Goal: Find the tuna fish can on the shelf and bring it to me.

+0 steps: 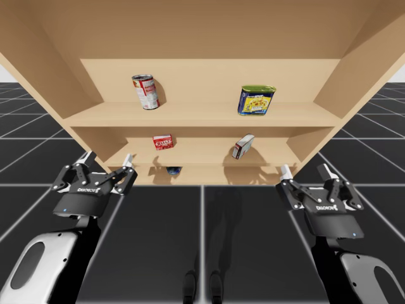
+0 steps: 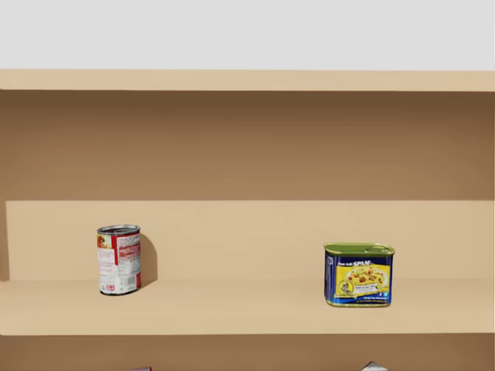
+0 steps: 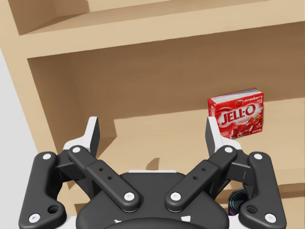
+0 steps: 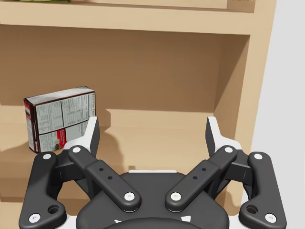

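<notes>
A low, dark blue can (image 1: 174,170) lies on the lowest shelf, mostly hidden under the board above it. In the left wrist view a sliver of the dark blue can (image 3: 235,203) shows beside the right finger, below the red box. My left gripper (image 1: 109,158) (image 3: 152,131) is open and holds nothing, in front of the shelf's left end. My right gripper (image 1: 305,171) (image 4: 152,131) is open too, in front of the right end. Neither touches anything.
The wooden shelf (image 1: 202,115) carries a tall red-and-white can (image 1: 146,92) (image 2: 119,260) and a blue-and-yellow rectangular tin (image 1: 256,101) (image 2: 359,274) on its upper board. On the middle board stand a red box (image 1: 162,142) (image 3: 237,113) and a tilted grey-and-white box (image 1: 243,146) (image 4: 59,117).
</notes>
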`<action>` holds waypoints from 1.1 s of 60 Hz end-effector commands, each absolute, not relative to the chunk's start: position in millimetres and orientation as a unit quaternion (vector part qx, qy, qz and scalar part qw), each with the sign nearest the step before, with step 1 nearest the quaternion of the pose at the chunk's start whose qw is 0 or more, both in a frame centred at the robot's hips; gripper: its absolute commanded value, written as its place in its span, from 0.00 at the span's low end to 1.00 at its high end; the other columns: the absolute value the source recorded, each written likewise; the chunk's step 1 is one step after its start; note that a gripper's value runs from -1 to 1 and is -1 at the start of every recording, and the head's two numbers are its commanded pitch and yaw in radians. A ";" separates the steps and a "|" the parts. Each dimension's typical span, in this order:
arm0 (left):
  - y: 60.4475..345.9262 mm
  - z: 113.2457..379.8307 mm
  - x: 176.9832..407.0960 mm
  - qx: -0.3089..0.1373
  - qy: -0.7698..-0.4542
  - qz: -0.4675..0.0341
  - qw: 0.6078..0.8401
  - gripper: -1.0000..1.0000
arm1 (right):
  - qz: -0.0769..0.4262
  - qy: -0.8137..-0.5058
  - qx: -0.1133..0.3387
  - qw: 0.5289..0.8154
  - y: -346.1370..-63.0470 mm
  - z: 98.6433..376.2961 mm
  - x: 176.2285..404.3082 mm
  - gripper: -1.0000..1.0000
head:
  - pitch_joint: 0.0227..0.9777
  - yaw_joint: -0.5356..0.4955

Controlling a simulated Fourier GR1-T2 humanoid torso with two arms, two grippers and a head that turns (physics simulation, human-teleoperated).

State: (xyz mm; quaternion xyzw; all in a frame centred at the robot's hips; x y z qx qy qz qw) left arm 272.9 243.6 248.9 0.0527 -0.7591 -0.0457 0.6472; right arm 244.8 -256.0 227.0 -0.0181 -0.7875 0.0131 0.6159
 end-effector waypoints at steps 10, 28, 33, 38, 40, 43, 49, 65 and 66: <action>244.8 250.0 272.8 0.050 -0.758 -0.042 0.649 0.00 | -0.009 -0.796 -0.003 0.605 -259.7 229.1 243.4 0.00 | 0.08 0.51; 246.6 250.7 273.0 0.051 -0.757 -0.040 0.650 0.00 | -0.011 -0.788 -0.007 0.615 -260.6 229.8 244.2 0.00 | 0.32 0.52; 247.1 250.9 273.0 0.053 -0.756 -0.040 0.651 0.00 | -0.008 -0.788 -0.009 0.616 -260.6 229.2 244.7 0.00 | 0.38 0.51; 247.7 251.0 272.9 0.055 -0.755 -0.041 0.652 0.00 | -0.004 -0.788 -0.010 0.616 -260.6 229.0 244.8 0.00 | 0.45 0.52; 247.9 251.1 272.9 0.056 -0.755 -0.041 0.652 0.00 | -0.004 -0.787 -0.009 0.616 -260.6 228.9 244.9 0.00 | 0.47 0.53; 248.1 251.1 273.0 0.057 -0.754 -0.041 0.653 0.00 | -0.003 -0.787 -0.010 0.617 -260.6 228.7 244.9 0.00 | 0.52 0.55; 248.2 250.8 273.0 0.057 -0.753 -0.043 0.654 0.00 | 0.000 -0.785 -0.009 0.620 -260.3 227.8 245.0 0.00 | 0.60 0.60; 250.2 250.3 273.4 0.057 -0.751 -0.042 0.656 0.00 | 0.007 -0.781 -0.010 0.625 -257.5 224.6 245.7 0.00 | 0.77 0.70; 250.3 250.3 273.5 0.056 -0.751 -0.042 0.656 0.00 | 0.007 -0.781 -0.010 0.625 -257.5 224.5 245.8 0.00 | 0.78 0.70</action>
